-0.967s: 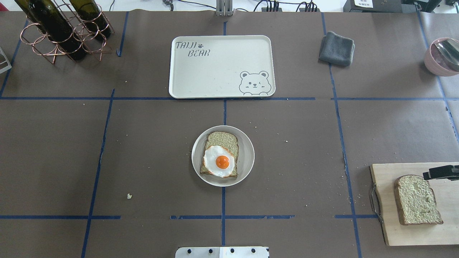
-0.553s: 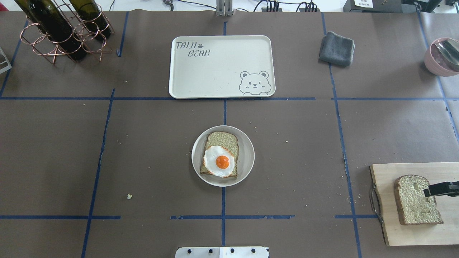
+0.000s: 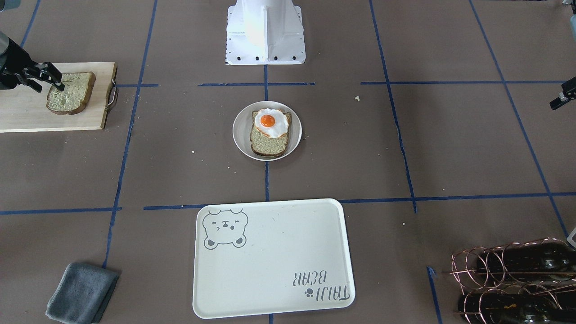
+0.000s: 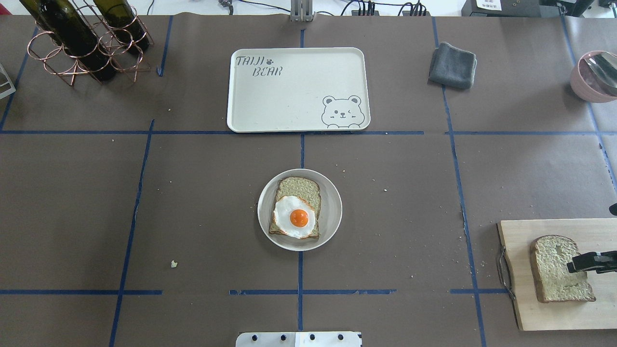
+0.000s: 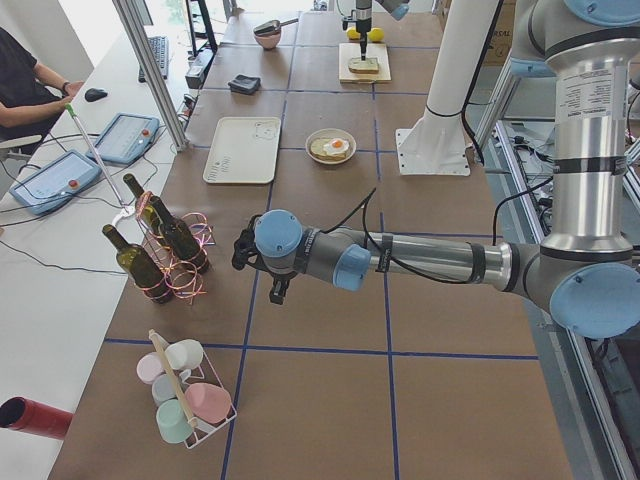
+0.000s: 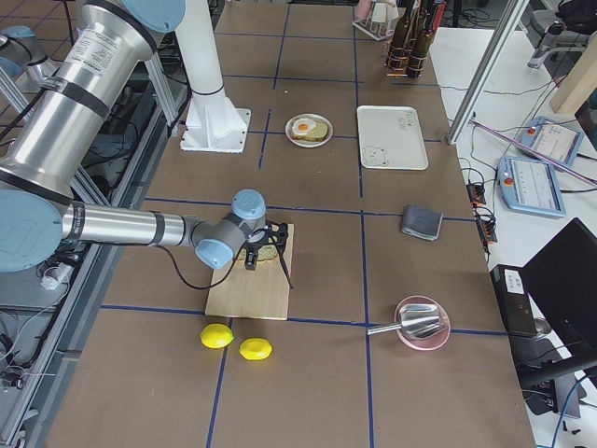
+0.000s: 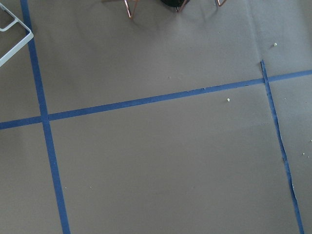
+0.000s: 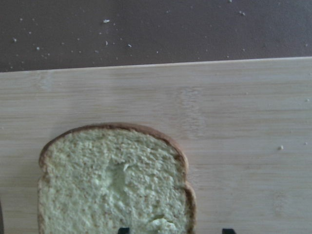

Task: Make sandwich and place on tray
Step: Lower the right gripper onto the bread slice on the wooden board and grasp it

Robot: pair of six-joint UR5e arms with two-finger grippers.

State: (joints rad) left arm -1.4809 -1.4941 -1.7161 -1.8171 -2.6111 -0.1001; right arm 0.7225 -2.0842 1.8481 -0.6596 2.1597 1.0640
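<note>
Sandwich bread slice, loose, square, pale tan with a dark brown crust, lies flat on the pale wooden cutting board with a metal handle at the near right of the brown-papered table. Its long axis runs near to far with a slight tilt, and the domed top edge points away from the robot. The right gripper is over the right side of this slice. In the right wrist view its two dark fingertips are spread apart, one over the crumb and one over bare board beyond the crust, with nothing clamped; contact with the bread cannot be determined. The left gripper is above bare paper on the robot's left, well apart from the food, and its jaws are wide open. At the table centre, the small round white plate holds a second bread slice, long axis near to far and domed top toward the far side, with the white fried egg with orange yolk lying on its near half. Beyond the plate lies the large cream rectangular tray, long axis across the table, lettering at its far left corner and bear face at its near right. Level with the tray, a folded grey cloth lies to its right.
</note>
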